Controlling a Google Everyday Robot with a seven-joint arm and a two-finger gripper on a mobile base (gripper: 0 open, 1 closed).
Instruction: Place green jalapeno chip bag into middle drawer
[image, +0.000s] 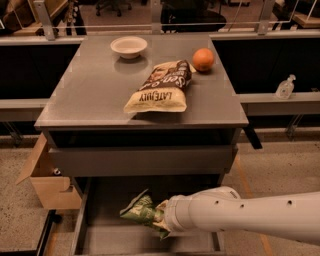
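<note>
The green jalapeno chip bag hangs tilted over the open middle drawer, a shallow gray tray pulled out under the cabinet. My gripper is at the end of the white arm that reaches in from the right, and it is shut on the bag's right end. The wrist and the bag mostly hide the fingers. The bag sits above the middle of the drawer floor; I cannot tell whether it touches the floor.
A larger tan-and-brown chip bag, an orange and a white bowl lie on the cabinet top. A drawer with a plain gray front is above. A cardboard box stands at the left.
</note>
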